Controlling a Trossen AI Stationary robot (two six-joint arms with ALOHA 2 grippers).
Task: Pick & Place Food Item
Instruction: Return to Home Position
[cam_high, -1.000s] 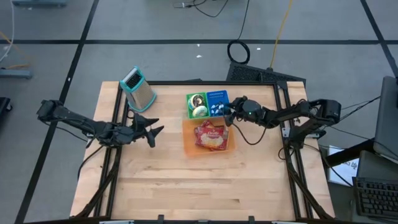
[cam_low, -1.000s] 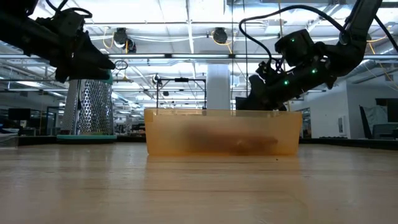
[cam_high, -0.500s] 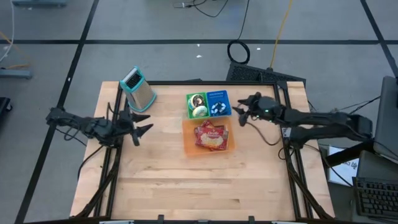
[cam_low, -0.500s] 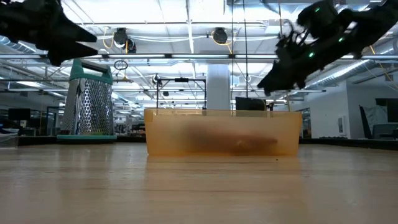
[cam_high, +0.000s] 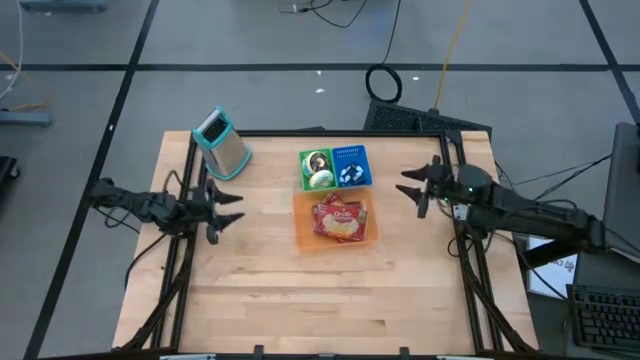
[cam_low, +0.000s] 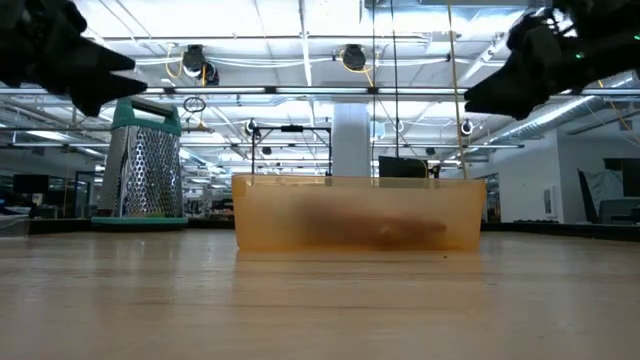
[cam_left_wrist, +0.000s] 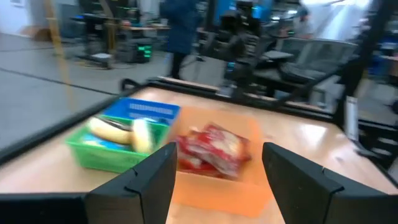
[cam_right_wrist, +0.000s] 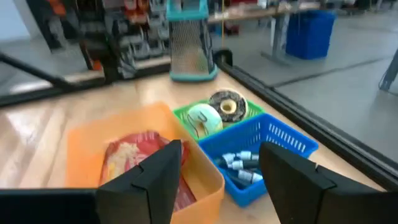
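A red snack bag (cam_high: 340, 221) lies flat on the bottom of an orange bin (cam_high: 300, 230) at the table's middle; both wrist views also take it in, the red snack bag (cam_left_wrist: 214, 149) and the red snack bag (cam_right_wrist: 140, 158). My left gripper (cam_high: 224, 214) hangs open above the table's left part, pointing level at the bin, with nothing between its fingers. My right gripper (cam_high: 408, 190) hangs open near the table's right edge, also aimed at the bin and empty. In the low view, both stand high above the tabletop, the left gripper (cam_low: 118, 75) and the right gripper (cam_low: 482, 97).
Behind the orange bin stand a green basket (cam_high: 317, 170) with round food items and a blue basket (cam_high: 351, 166) with small white things. A metal grater (cam_high: 222, 143) with a teal top stands at the far left corner. Bare wood spreads across the near half.
My right gripper has drawn back from beside the baskets and bin toward the table's right edge and has risen. My left gripper has pulled back toward the table's left edge. The snack bag and the bin have stayed where they were.
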